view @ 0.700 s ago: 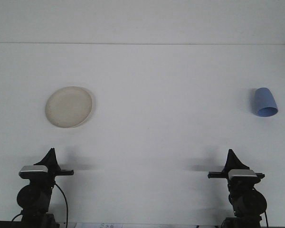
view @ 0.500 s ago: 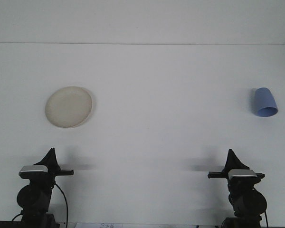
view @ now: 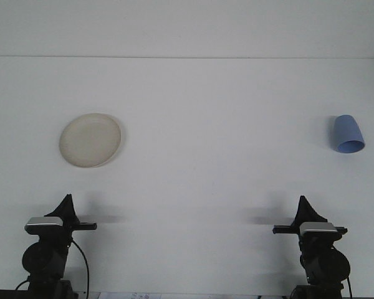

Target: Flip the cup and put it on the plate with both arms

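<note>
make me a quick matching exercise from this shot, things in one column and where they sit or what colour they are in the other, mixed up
Things:
1. plate
2. cup
3. left gripper
4. right gripper

Descriptions:
A. blue, far right of the table
B. black, near edge, right side
C. cream, round, left half of the table
D. black, near edge, left side

Pairs: 1-C, 2-A, 3-D, 4-B

The only writing showing is some small print at the bottom edge, too small to read. The plate [view: 90, 139], the cup [view: 348, 133] and the worktop [view: 212, 187] are carrying no readable labels, brands or numbers.
</note>
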Available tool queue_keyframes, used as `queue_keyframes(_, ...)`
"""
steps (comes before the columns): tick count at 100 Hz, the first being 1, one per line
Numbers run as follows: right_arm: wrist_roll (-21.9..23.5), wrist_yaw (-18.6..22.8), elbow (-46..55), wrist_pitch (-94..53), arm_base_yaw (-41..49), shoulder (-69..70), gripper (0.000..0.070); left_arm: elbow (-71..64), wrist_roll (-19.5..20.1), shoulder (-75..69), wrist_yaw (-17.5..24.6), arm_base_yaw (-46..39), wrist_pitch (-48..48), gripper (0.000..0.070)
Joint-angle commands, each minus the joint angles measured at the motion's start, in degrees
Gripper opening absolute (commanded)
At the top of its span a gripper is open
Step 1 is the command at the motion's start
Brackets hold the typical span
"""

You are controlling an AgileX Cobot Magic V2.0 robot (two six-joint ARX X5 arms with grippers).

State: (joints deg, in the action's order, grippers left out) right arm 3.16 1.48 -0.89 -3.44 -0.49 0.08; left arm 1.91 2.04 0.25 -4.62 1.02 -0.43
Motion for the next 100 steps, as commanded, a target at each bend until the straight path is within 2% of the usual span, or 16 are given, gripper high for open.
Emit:
queue_keyframes(1,-0.2,0.0,0.2,0.8,-0.1,0.0,0.0006,-1.1,0.0,-0.1,-0.3,0.0,0.6,0.0015)
queue_keyframes(13,2.3,0.5,0.2,1.1,-0.1,0.0,0.0006,-1.1,0.0,-0.1,-0.3,0.0,0.6,0.0015)
queue_keyframes(30,14.1,2.7,0.2,1.3,-0.1,0.0,0.0006,-1.1,0.0,-0.1,-0.3,0.0,0.6,0.0015)
queue_keyframes(44,20.9,2.9,-0.3,5.6,-0.1,0.0,0.0003,-1.1,0.0,-0.1,-0.3,0.0,0.6,0.0015)
queue_keyframes(48,22.4,2.2,-1.5,6.5,-0.1,0.0,0.0003,-1.1,0.0,-0.1,-0.3,0.0,0.6,0.0015)
queue_keyframes(54,22.7,-0.9,-4.6,5.8,-0.1,0.3,0.0003,-1.1,0.0,-0.1,-0.3,0.0,0.6,0.0015)
queue_keyframes(60,21.8,-4.4,-8.8,5.0,-0.1,2.3,0.0004,-1.1,0.0,-0.1,-0.3,0.0,0.6,0.0015)
queue_keyframes(67,17.3,-6.5,-14.6,3.5,-0.1,6.2,0.0032,-1.1,0.0,-0.1,-0.3,0.0,0.6,0.0015)
queue_keyframes(71,14.0,-7.3,-18.2,2.4,-0.1,9.1,0.0109,-1.1,0.0,-0.1,-0.3,0.0,0.6,0.0015)
queue_keyframes(79,6.8,-8.3,-25.9,-1.6,-0.1,16.4,0.0366,-1.1,0.0,-0.1,-0.3,0.0,0.6,0.0015)
queue_keyframes(83,4.3,-9.2,-29.3,-3.8,-0.1,20.0,0.044,-1.1,0.0,-0.1,-0.3,0.0,0.6,0.0015)
queue_keyframes(100,-4.5,-13.8,-40.2,-9.2,-1.7,35.2,0.0455,-1.1,0.0,-0.1,-0.3,0.0,0.6,0.0015)
